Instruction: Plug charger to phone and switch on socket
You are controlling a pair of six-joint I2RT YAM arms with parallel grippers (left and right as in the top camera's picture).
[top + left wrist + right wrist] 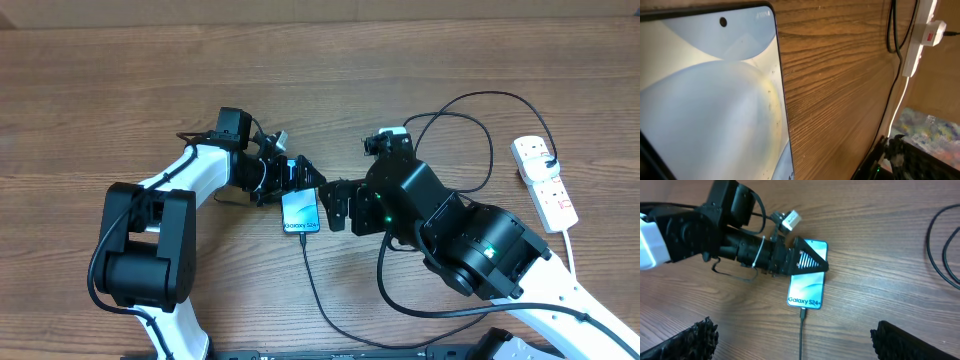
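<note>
The phone (300, 213) lies on the wooden table with its light blue screen up. In the right wrist view (807, 287) its "Galaxy" text is at the near short edge. The charger's thin black cable (312, 282) has its small plug seated in that edge (801, 313). The cable runs toward me and loops round to the white socket (545, 182) at the far right. My left gripper (306, 178) is open over the phone's far end, and the screen fills the left half of the left wrist view (705, 100). My right gripper (802, 342) is open wide and empty.
The socket's thick white cord (572, 248) runs down the right side. The black cable (470, 120) loops across the table behind my right arm. In the left wrist view the socket (916, 47) and cable (894, 30) are at the top right.
</note>
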